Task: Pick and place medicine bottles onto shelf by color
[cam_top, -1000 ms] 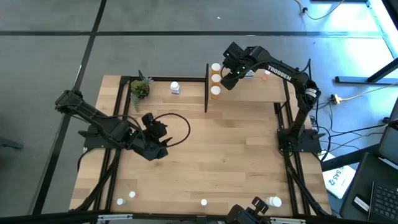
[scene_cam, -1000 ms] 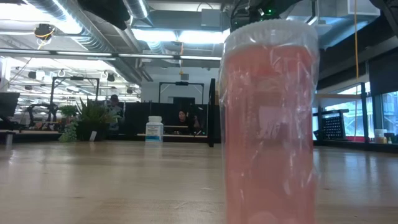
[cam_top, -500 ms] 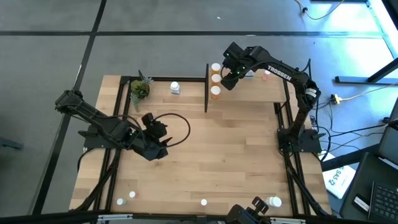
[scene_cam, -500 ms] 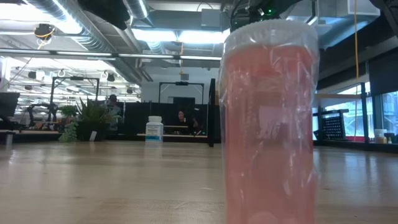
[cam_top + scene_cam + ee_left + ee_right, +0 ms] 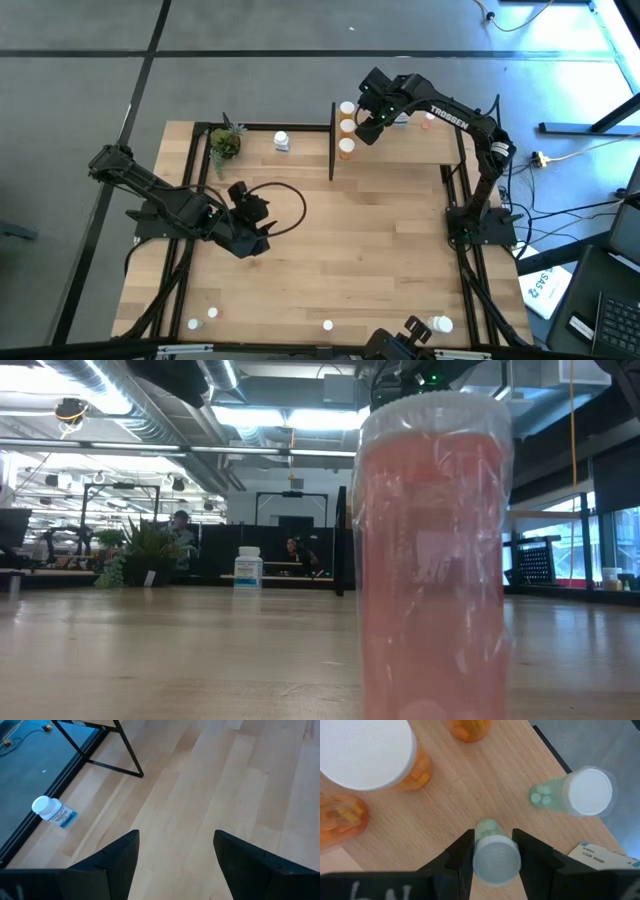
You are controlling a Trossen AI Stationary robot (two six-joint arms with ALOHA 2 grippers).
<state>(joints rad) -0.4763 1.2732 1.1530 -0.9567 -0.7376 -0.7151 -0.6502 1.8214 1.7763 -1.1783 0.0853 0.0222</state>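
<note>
The shelf (image 5: 420, 145) stands at the table's far right, with three orange bottles (image 5: 346, 126) in a row along its left end. My right gripper (image 5: 372, 126) hovers over the shelf next to them, shut on a small green bottle (image 5: 492, 854). A second green bottle (image 5: 572, 794) with a white cap stands on the shelf board close by, and orange bottles (image 5: 370, 755) stand on the other side. My left gripper (image 5: 258, 240) waits open over the table's left middle, nothing between its fingers (image 5: 175, 855). My right gripper pinches the green bottle's cap end (image 5: 494, 861) between its two fingers, one on each side. The fingers come from above, pointing steeply down. The bottle stands roughly upright below them, its green body (image 5: 486, 827) toward the shelf board; whether it touches the board I cannot tell.
A pinkish-red bottle (image 5: 435, 560) stands right in front of the low camera. A white bottle (image 5: 282, 141) and a potted plant (image 5: 225, 143) stand at the far left. Small bottles (image 5: 328, 324) dot the near edge. A white blue-labelled bottle (image 5: 52, 811) stands near the table's edge.
</note>
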